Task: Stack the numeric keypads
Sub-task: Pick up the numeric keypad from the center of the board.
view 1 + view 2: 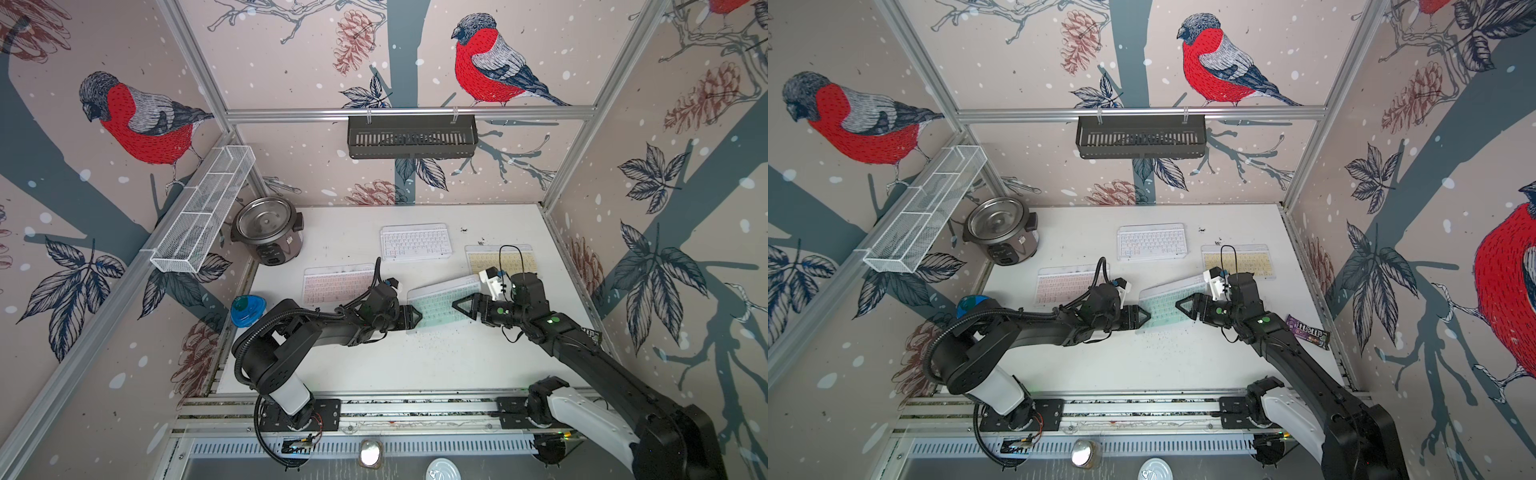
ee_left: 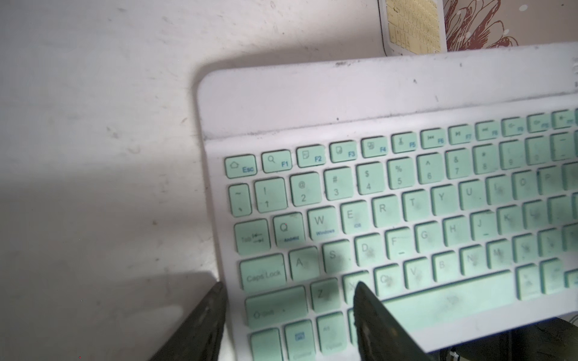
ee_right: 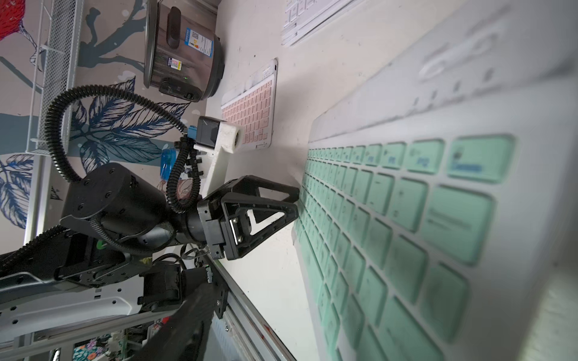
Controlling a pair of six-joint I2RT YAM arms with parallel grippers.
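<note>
A mint green keypad [image 1: 436,299] lies slantwise at mid-table and casts a shadow that suggests it is raised. My left gripper [image 1: 415,318] is part open at its left short end. In the left wrist view one finger [image 2: 369,312] presses the keys of the mint keypad [image 2: 406,203] and the other finger [image 2: 209,312] sits at its edge. My right gripper [image 1: 459,305] hovers open over the keypad's right half, and its far jaw is hidden. A pink keypad [image 1: 336,284], a white keypad [image 1: 415,242] and a pale yellow keypad [image 1: 498,259] lie flat, apart from each other.
A rice cooker [image 1: 268,232] stands at the back left and a blue object [image 1: 247,309] at the left edge. A candy packet [image 1: 1307,331] lies by the right wall. A white wire basket [image 1: 203,208] and a black basket [image 1: 411,136] hang on the walls. Crumbs dot the table front.
</note>
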